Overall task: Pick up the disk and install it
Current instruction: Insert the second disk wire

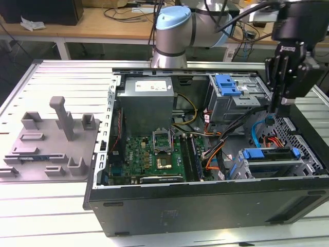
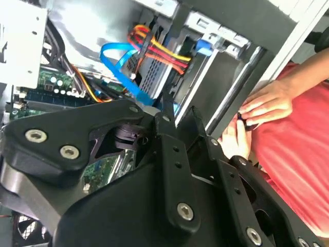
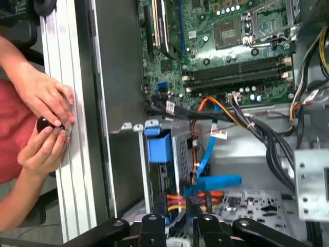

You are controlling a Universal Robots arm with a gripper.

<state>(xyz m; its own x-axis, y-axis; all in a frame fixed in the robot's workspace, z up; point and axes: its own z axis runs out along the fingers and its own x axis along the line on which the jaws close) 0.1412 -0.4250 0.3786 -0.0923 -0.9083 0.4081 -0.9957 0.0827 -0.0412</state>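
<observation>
The disk (image 1: 270, 154) stands on edge in the lower drive cage (image 1: 280, 167) of the open computer case (image 1: 205, 206), below the gripper (image 1: 273, 107) and apart from it; its blue carrier edge faces up and nothing grips it. In the first wrist view the carrier's blue end (image 3: 159, 146) stands just ahead of the gripper (image 3: 180, 226). A thin blue cable (image 1: 255, 135) runs down between tool and disk, and red and orange wires (image 3: 177, 198) bunch close under the tool. Farther from the tool the case holds an upper cage with a ribbed blue latch (image 1: 227, 85), a green motherboard (image 1: 154, 157) and a grey power supply (image 1: 146, 105). The case rests on a slatted aluminium table (image 1: 61, 77); well away from the tool, toward the exterior view's left, a grey fixture plate (image 1: 49, 146) carries upright blocks. Wooden benches (image 1: 103, 23) strewn with cables stand behind. Beside the case, a person's two hands (image 3: 43, 121) rest on the table rail around a small dark round object (image 3: 43, 124), with a red garment (image 2: 303, 149) behind them. The arm reaches over from the back of the case, its wrist turned so the gripper points down at a slant inside the case wall. The tool stands partly open.
</observation>
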